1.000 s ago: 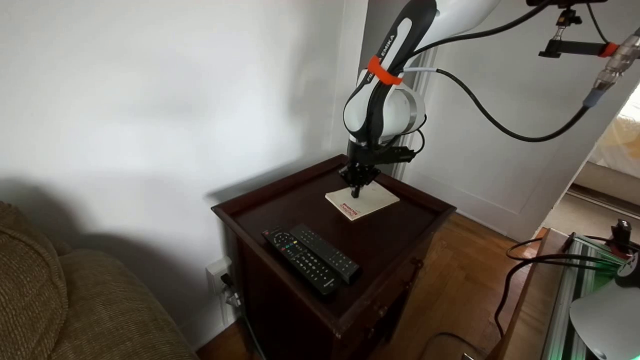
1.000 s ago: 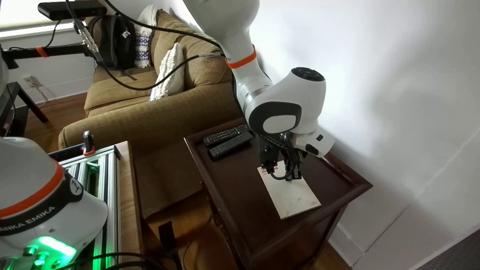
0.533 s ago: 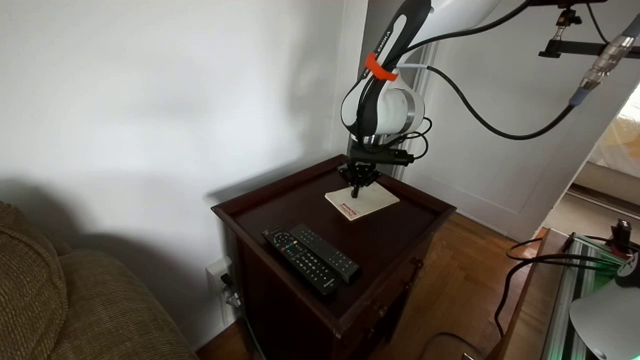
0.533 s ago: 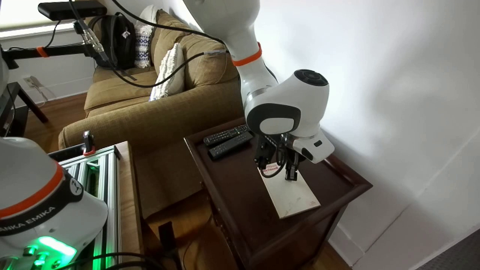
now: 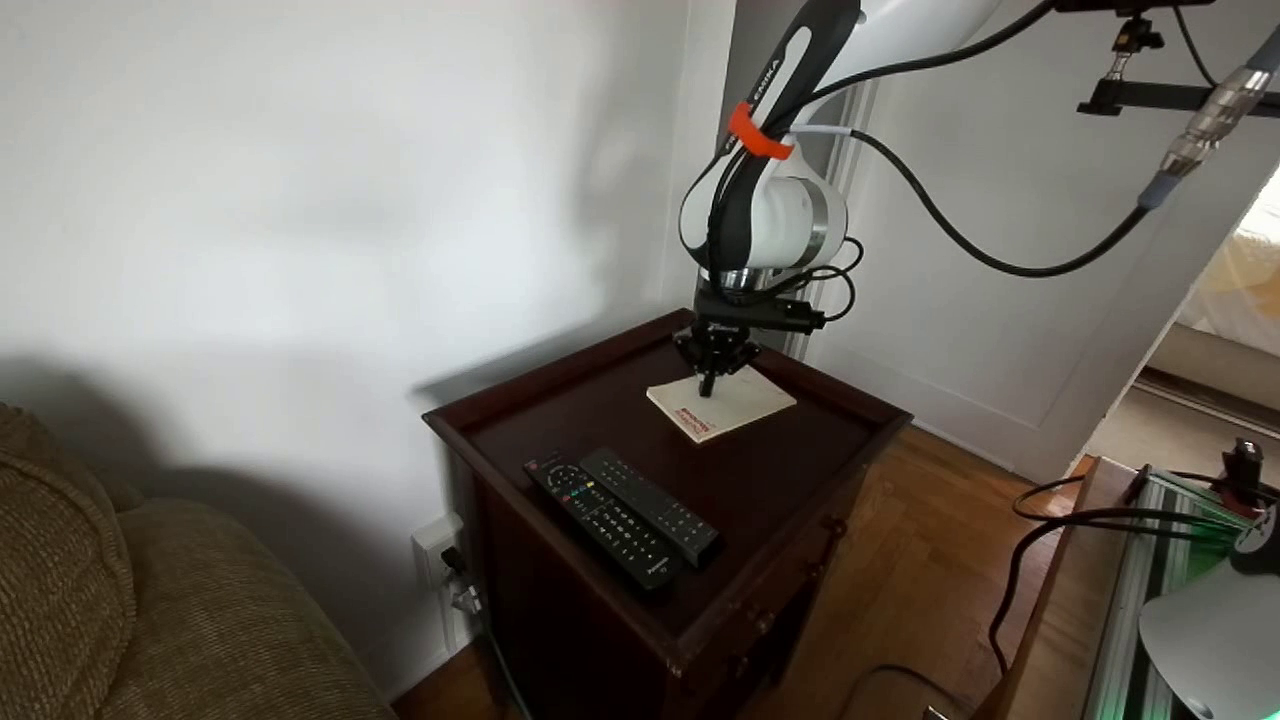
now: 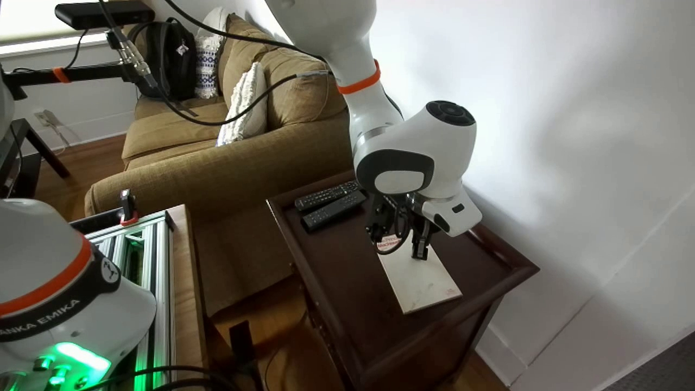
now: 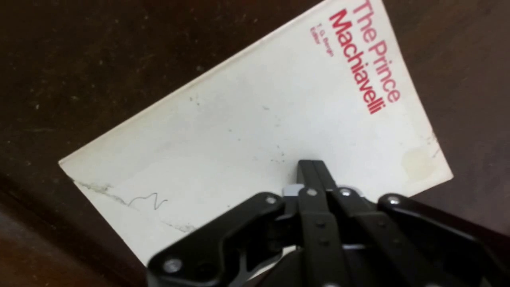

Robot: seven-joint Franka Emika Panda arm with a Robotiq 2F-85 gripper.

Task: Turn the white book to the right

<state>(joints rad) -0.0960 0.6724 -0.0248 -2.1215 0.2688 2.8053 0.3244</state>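
Observation:
The white book [image 7: 223,139] lies flat on the dark wooden nightstand, cover up. Its red title, "The Prince Machiavelli", shows near one end in the wrist view. The book also shows in both exterior views [image 5: 748,402] [image 6: 422,285]. My gripper [image 7: 312,162] points down over the cover with its two fingers pressed together, nothing between them. The fingertips appear to touch the cover, nearer the title end, in both exterior views [image 5: 707,386] [image 6: 419,253]. The gripper and its linkage hide part of the book's lower edge in the wrist view.
Two black remotes lie side by side on the nightstand [image 5: 560,640], the Panasonic one [image 5: 605,520] and a slimmer one [image 5: 652,505]. The nightstand top has a raised rim [image 6: 516,271]. A white wall [image 5: 350,200] stands behind it. A brown couch [image 6: 233,168] is alongside.
The wrist has turned a little and the arm has shifted slightly since a second ago. In the last half second the book has slid very slightly along with the shut fingertips. The remotes have not moved.

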